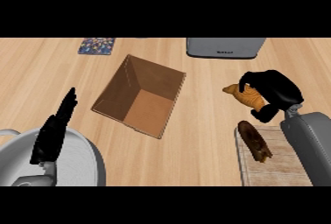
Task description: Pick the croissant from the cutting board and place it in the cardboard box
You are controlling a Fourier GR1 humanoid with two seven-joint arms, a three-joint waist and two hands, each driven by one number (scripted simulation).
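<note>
At centre right, we hold the croissant [246,96] curled in our right hand [275,92], lifted above the bench [207,144] just off the board [275,164]. The box [142,94] lies open to its left, so the carry runs leftward. Our left hand [55,127] rests with straight fingers at lower left.

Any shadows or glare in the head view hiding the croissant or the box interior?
Head view: no glare; the right hand curls over the croissant, hiding part of it; inside the cardboard box the left wall is shaded darker than the floor, yet the interior stays readable.
</note>
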